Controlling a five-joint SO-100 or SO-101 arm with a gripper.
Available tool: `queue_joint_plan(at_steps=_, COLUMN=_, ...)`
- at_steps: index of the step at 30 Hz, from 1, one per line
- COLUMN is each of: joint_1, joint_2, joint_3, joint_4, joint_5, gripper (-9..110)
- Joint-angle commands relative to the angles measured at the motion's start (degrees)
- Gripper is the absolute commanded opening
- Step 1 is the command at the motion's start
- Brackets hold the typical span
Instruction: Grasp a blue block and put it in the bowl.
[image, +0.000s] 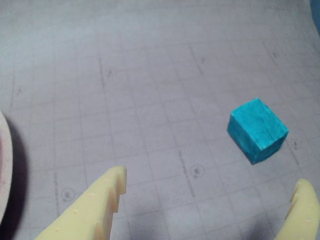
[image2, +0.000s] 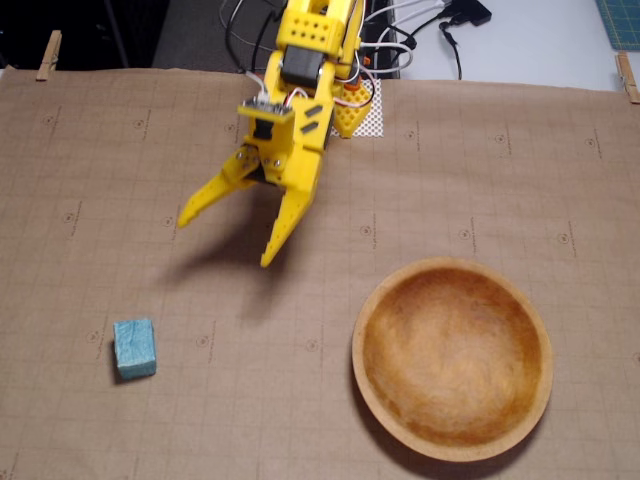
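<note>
The blue block (image2: 135, 348) lies on the brown gridded mat at the lower left of the fixed view, well apart from the bowl (image2: 452, 357), a large wooden one at the lower right. My yellow gripper (image2: 224, 240) hangs open above the mat, up and to the right of the block, with nothing between its fingers. In the wrist view the block (image: 257, 130) sits at the right, ahead of the open gripper (image: 212, 186). The bowl's rim (image: 4, 160) just shows at the left edge.
The gridded mat (image2: 80, 180) covers the table, pinned by wooden clips (image2: 48, 53) at its far corners. Cables and the arm's base (image2: 340, 40) stand at the top centre. A white surface (image2: 540, 40) lies beyond the mat.
</note>
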Motion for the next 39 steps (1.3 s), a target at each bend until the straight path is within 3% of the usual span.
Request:
queue_joint_plan(at_steps=1, joint_1=0.8, joint_2=-9.0, joint_3=-3.4, joint_4=-9.4, joint_5=0.5, gripper=41)
queue_joint_plan(at_steps=11, joint_1=4.7, joint_2=-30.0, joint_3=-4.2, joint_4=-31.1, joint_5=0.4, gripper=42)
queue_joint_plan(at_steps=22, joint_1=11.0, joint_2=-43.5, joint_3=-15.2, joint_4=-32.4, joint_5=0.4, gripper=46)
queue_joint_plan(at_steps=28, joint_1=10.3, joint_2=-51.4, joint_3=-23.5, joint_4=-32.4, joint_5=0.5, gripper=56)
queue_joint_plan(at_steps=39, joint_1=7.6, joint_2=-63.5, joint_3=-33.1, joint_4=-32.5, joint_5=0.6, gripper=58)
